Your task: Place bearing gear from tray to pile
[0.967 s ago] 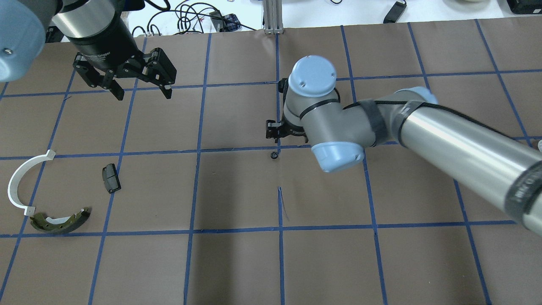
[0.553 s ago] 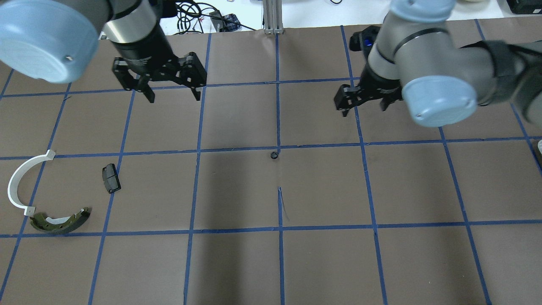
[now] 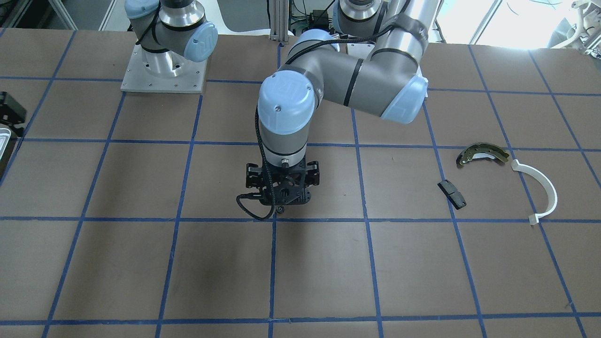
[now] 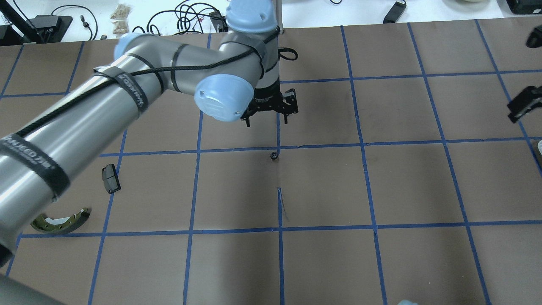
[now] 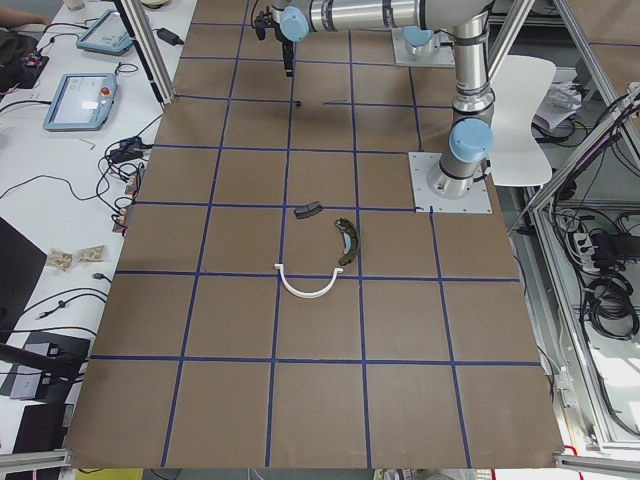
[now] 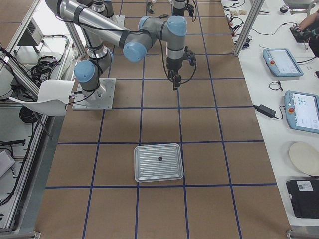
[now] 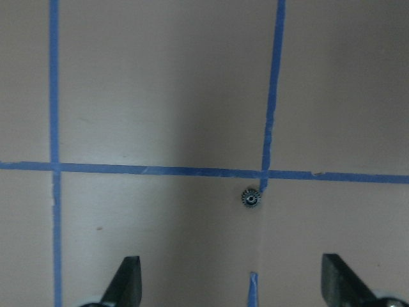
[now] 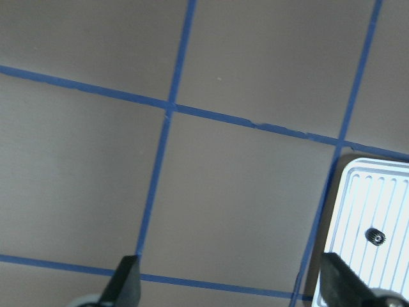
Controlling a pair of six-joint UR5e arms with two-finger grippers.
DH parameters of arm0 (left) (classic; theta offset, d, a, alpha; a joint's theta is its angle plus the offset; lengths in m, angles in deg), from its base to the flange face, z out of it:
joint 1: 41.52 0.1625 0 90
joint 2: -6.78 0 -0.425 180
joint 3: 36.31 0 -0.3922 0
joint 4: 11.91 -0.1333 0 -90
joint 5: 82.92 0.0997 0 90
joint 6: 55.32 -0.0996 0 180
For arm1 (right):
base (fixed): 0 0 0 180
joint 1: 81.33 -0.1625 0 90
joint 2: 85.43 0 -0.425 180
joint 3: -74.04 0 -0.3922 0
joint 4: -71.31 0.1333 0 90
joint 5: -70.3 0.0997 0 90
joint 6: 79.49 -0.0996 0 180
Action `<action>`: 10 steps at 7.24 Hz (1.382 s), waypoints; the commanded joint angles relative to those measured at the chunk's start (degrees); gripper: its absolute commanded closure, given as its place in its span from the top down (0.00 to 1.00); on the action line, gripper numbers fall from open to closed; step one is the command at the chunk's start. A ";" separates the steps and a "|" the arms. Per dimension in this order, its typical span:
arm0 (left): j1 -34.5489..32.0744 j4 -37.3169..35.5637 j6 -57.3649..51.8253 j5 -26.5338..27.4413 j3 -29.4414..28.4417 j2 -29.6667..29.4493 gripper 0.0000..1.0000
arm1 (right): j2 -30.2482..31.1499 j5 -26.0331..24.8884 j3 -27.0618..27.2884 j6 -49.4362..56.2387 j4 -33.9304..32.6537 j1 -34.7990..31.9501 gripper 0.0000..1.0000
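Note:
A small dark bearing gear [image 4: 274, 156] lies on the brown table by a blue tape crossing; it also shows in the left wrist view [image 7: 250, 198]. My left gripper [image 4: 266, 123] hangs open just behind and above it, empty, fingers [image 7: 128, 281] wide apart. A second small gear [image 8: 377, 236] lies in the ribbed silver tray [image 6: 149, 174]. My right gripper [image 4: 523, 103] is open and empty at the table's right edge, beside the tray [image 8: 358, 192]. The pile is far left: an olive brake shoe [image 4: 61, 222], a black block [image 4: 111, 178] and a white arc [image 3: 540, 188], which my left arm hides from overhead.
The left arm's long forearm [image 4: 84, 118] crosses over the table's left half above the pile. Cables and a metal post [image 4: 271, 17] sit beyond the table's far edge. Blue tape lines divide the brown table into squares.
My left arm has swung from the far left to the table's middle, over the gear. My right arm has drawn back from the middle to the right edge. The gear has not moved.

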 commanded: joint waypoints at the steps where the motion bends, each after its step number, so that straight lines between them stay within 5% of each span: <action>1: -2.33 -7.63 0.44 0.40 4.36 -5.29 1.00 | -10.16 3.32 0.03 17.69 -11.03 14.76 0.96; 3: -2.07 -14.27 -0.35 0.31 8.32 -6.71 1.00 | -21.08 6.49 -0.49 27.04 -18.12 22.25 0.91; 6: -1.89 -14.36 -0.26 0.66 8.42 -7.94 0.96 | -25.95 6.24 0.03 28.41 -21.75 23.07 0.88; 7: -1.80 -14.36 -0.35 1.19 8.34 -8.03 0.85 | -27.01 6.24 -0.23 28.58 -23.58 23.07 0.82; 10: -1.54 -14.36 -0.44 1.37 7.90 -7.77 0.21 | -27.46 6.33 -0.41 29.02 -24.12 23.07 0.64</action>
